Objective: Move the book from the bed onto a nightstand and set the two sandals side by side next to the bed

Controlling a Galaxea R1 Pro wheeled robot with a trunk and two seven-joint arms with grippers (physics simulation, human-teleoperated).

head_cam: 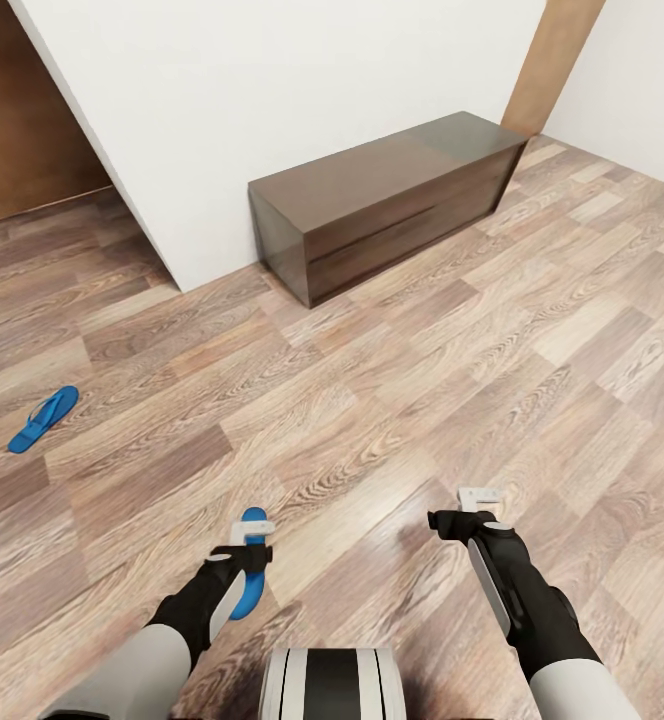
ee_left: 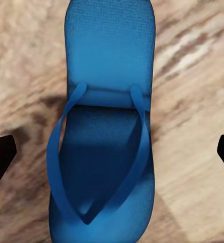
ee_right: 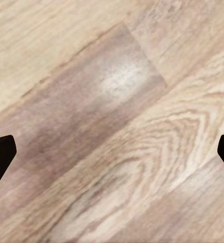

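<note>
One bright blue sandal (head_cam: 242, 598) lies flat on the wood floor, straps up, right under my left gripper (head_cam: 252, 538). In the left wrist view this sandal (ee_left: 106, 101) lies lengthwise between the two dark fingertips (ee_left: 0, 157), which stand wide apart and do not touch it. The left gripper is open. The other sandal (head_cam: 42, 418) lies on the floor far to the left. My right gripper (head_cam: 467, 508) hangs open over bare planks. The bed and the book are out of view.
A long, low dark brown cabinet (head_cam: 392, 200) stands against the white wall (head_cam: 272, 100) ahead; I cannot tell if it is the nightstand. A brown door (head_cam: 22, 100) is at the back left. Wood-plank floor (head_cam: 452, 380) spreads between me and the cabinet.
</note>
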